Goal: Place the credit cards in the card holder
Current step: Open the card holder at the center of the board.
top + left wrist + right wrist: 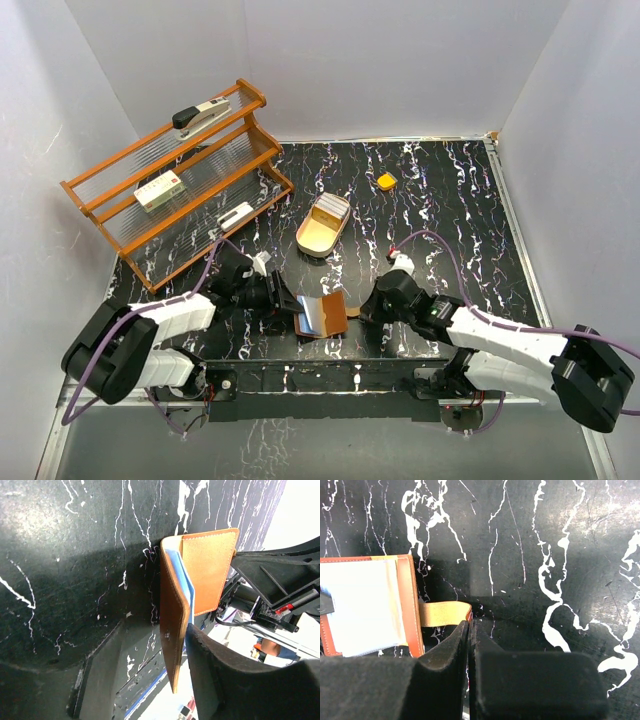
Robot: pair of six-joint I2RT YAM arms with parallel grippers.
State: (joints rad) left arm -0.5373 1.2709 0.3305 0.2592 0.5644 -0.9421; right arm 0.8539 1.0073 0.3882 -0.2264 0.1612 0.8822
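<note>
Closed tight, the right gripper sits at the snap tab just right of the open card holder, while the left gripper, grip unclear, touches the pale blue plastic sleeves in the holder's left half.

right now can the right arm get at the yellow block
Probably yes: the block lies in the open, nothing between it and the right tool, but that seems shut on the wallet tab.
</note>
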